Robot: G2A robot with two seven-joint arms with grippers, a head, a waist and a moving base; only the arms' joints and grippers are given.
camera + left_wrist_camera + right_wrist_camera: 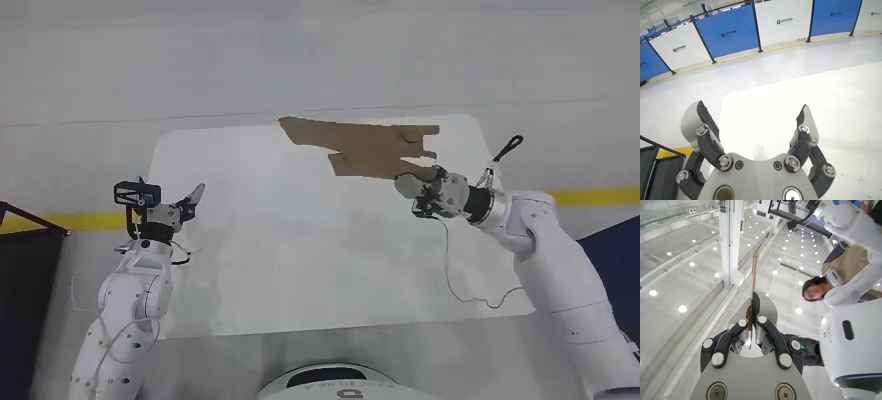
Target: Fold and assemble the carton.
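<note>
Carton [365,148], pinched by the right hand [410,187], runs along the surface's [300,270] far edge, well apart from the spread left hand [193,198].

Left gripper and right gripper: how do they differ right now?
The left gripper has its jaws wide open and empty; the right gripper is shut on the flat carton. The left gripper sits over the left edge of the table; the right gripper over its right side. Both share the same build.
</note>
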